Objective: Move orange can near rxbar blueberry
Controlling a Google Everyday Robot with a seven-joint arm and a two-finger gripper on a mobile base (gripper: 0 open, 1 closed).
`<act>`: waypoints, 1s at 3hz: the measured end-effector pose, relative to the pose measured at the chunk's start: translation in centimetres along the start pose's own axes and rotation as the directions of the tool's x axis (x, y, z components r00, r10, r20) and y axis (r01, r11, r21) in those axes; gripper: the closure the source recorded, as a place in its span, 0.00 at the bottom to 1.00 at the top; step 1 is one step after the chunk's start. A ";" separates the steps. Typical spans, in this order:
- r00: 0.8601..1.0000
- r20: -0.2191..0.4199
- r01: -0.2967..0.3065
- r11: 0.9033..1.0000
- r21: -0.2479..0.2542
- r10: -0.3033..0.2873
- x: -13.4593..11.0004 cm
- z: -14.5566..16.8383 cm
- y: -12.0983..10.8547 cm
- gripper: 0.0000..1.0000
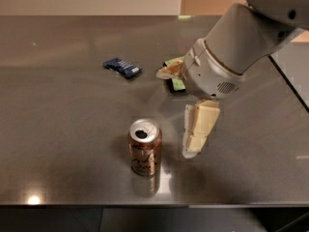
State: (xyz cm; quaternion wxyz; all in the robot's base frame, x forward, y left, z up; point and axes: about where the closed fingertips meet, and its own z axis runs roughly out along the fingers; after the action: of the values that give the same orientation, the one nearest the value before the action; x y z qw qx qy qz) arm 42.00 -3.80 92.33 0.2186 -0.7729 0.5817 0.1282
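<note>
The orange can [144,147] stands upright on the dark table [63,129], near the front edge, with its silver top and opening facing up. The rxbar blueberry [122,67] lies flat farther back and to the left of the can. My gripper [174,113] hangs just right of the can, apart from it and holding nothing. It is open, with one cream finger [198,127] pointing down well above the tabletop and the other finger [168,72] higher up and farther back.
A green snack bag [176,83] lies behind the gripper, mostly hidden by the wrist. The big white arm [241,37] fills the upper right. The table's right edge [289,81] runs diagonally, and its front edge is just below the can.
</note>
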 end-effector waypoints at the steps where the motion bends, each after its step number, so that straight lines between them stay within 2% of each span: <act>1: 1.000 0.014 0.026 0.999 -0.047 -0.025 -0.8 1.4 1.1 0.00; 2: 0.998 0.031 0.052 0.995 -0.085 -0.050 -1.9 2.3 2.1 0.00; 3: 0.997 0.040 0.071 0.992 -0.100 -0.068 -2.7 2.7 2.4 0.00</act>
State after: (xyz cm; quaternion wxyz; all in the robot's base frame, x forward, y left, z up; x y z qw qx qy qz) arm 39.10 -0.77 90.70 0.1941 -0.8003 0.5431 0.1639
